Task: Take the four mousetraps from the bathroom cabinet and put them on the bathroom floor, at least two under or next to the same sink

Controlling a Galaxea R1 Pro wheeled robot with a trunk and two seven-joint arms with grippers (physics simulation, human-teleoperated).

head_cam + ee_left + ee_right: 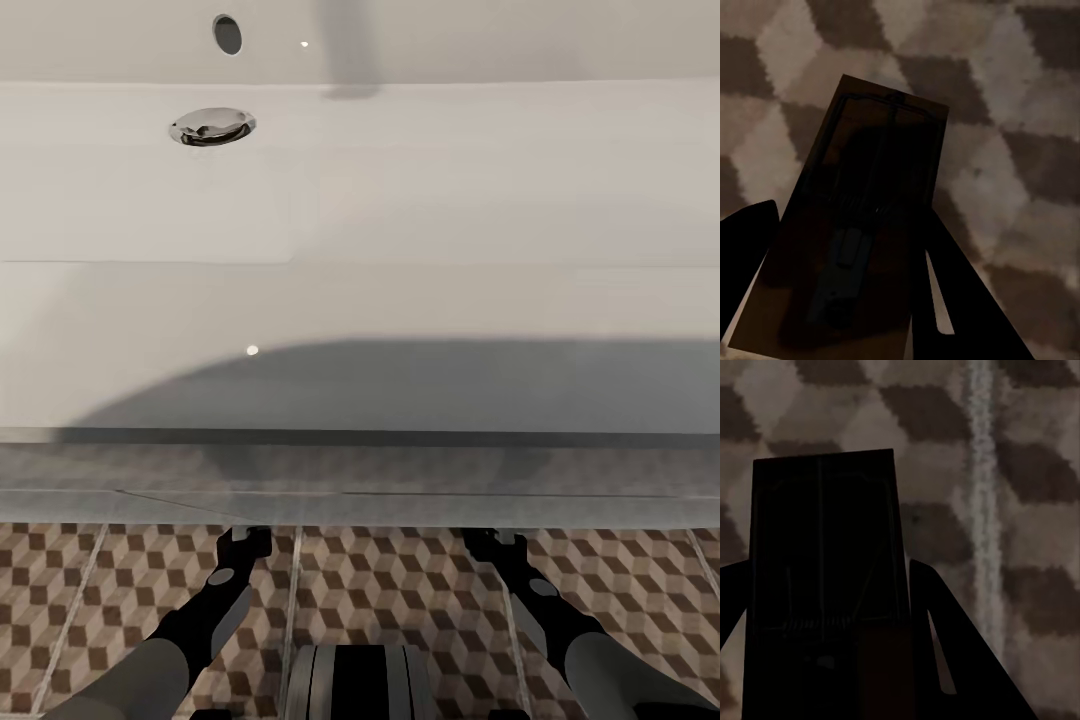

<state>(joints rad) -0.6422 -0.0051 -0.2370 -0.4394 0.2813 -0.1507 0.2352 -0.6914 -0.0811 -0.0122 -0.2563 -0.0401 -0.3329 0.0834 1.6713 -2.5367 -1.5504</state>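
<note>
The white bathroom sink (360, 220) spreads across the head view, seen from above, with its chrome drain (212, 126). Below its front edge lies the cube-patterned bathroom floor (390, 590). Both arms reach forward under that edge; my left gripper (245, 542) and right gripper (490, 545) are partly hidden by it. In the left wrist view a brown mousetrap (866, 180) sits between the fingers of my left gripper (844, 214), in shadow just above the tiles. In the right wrist view a second mousetrap (825, 510) is held the same way by my right gripper (825, 566).
The sink's front edge (360, 437) overhangs the grippers and stands very close ahead. My base (355, 680) shows at the bottom centre. A pale grout line (982, 510) runs beside the right trap. The cabinet is out of view.
</note>
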